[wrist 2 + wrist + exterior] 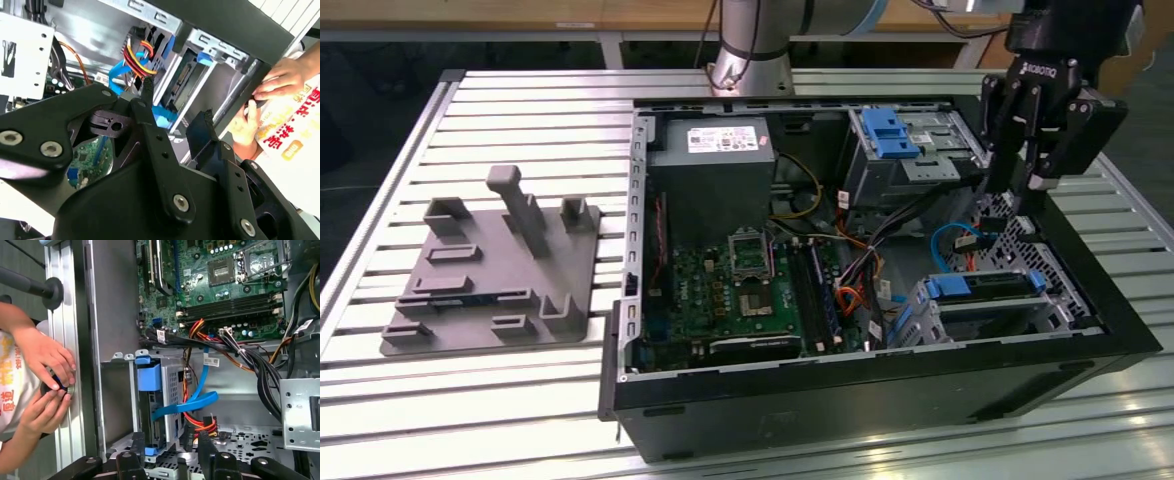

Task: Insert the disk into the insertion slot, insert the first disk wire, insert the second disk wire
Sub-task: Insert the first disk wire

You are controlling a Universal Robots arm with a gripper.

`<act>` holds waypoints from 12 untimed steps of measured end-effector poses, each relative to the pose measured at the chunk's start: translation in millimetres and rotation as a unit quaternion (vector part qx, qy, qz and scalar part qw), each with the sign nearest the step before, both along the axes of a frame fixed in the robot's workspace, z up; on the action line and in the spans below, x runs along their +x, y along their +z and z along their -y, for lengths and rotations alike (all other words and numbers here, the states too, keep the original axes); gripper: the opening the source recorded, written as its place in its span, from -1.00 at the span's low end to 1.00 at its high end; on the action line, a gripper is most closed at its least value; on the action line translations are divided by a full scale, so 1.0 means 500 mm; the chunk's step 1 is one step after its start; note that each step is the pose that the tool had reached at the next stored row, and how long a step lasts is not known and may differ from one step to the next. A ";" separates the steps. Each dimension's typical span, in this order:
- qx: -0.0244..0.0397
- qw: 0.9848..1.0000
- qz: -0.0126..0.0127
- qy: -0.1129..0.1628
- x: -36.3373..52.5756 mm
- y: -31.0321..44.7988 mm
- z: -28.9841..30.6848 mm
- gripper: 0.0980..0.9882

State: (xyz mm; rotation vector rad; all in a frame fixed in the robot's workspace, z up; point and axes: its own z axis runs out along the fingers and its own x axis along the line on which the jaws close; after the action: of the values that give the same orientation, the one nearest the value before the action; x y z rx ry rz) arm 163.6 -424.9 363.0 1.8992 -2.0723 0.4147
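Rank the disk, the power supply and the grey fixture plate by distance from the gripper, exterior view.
1. The disk, in its bay on the exterior view's right, nearest the gripper.
2. The power supply, inside the case, mid-view.
3. The grey fixture plate, outside the case, exterior view's left.

The grey arm [750, 45] stands upright just beyond the open computer case [854, 395]. Its black gripper [1017, 188] points straight down over the case's far corner at the exterior view's right, jaws parted with nothing between them.
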 end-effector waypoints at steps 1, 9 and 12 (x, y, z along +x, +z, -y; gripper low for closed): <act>0.000 1.000 0.000 0.000 0.002 -0.003 0.000 0.00; -0.003 1.000 0.000 -0.010 0.004 -0.030 -0.003 0.00; -0.005 1.000 0.000 -0.013 0.007 -0.038 -0.006 0.00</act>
State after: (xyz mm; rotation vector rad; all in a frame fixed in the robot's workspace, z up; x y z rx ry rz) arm 167.0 -421.7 343.8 1.8637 -2.0889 0.4186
